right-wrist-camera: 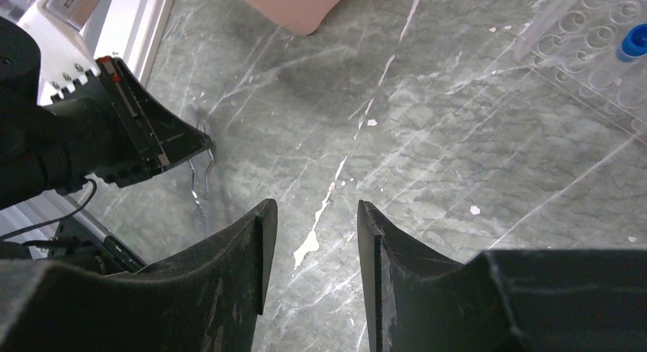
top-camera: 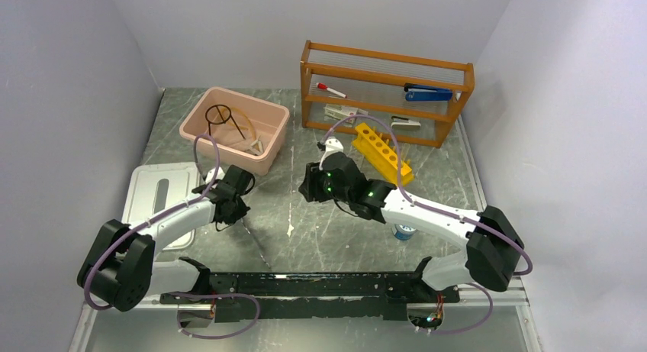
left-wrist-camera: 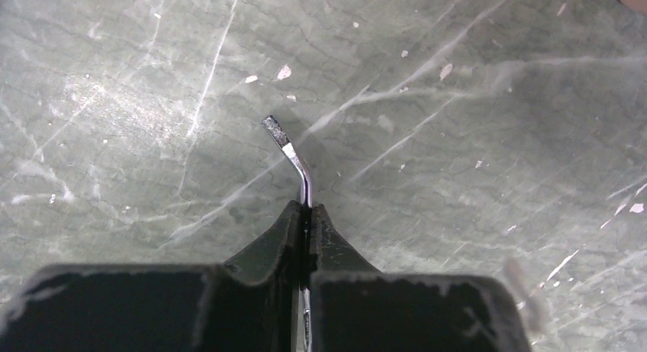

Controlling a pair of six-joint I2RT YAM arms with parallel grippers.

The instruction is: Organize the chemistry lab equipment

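Observation:
My left gripper (left-wrist-camera: 309, 207) is shut on the silvery metal tongs (left-wrist-camera: 294, 155). Their bent tip pokes out past the fingertips just over the marble table. From above, the left gripper (top-camera: 233, 213) is low over the table left of centre, and the tongs (top-camera: 258, 247) trail toward the near edge. My right gripper (right-wrist-camera: 313, 207) is open, with only bare table between its fingers. It hovers at mid-table (top-camera: 307, 188), facing the left gripper (right-wrist-camera: 152, 138). The black wire ring stand (top-camera: 221, 114) and tan tubing (top-camera: 255, 144) lie in the pink bin (top-camera: 200, 130).
A wooden shelf (top-camera: 385, 62) at the back holds a red-capped marker (top-camera: 330, 89) and a blue stapler (top-camera: 427, 93). A yellow rack (top-camera: 381, 152) lies in front of it. A blue-capped tube (right-wrist-camera: 633, 40) stands in a clear rack (right-wrist-camera: 587, 31). A white tray (top-camera: 160, 192) sits at the left.

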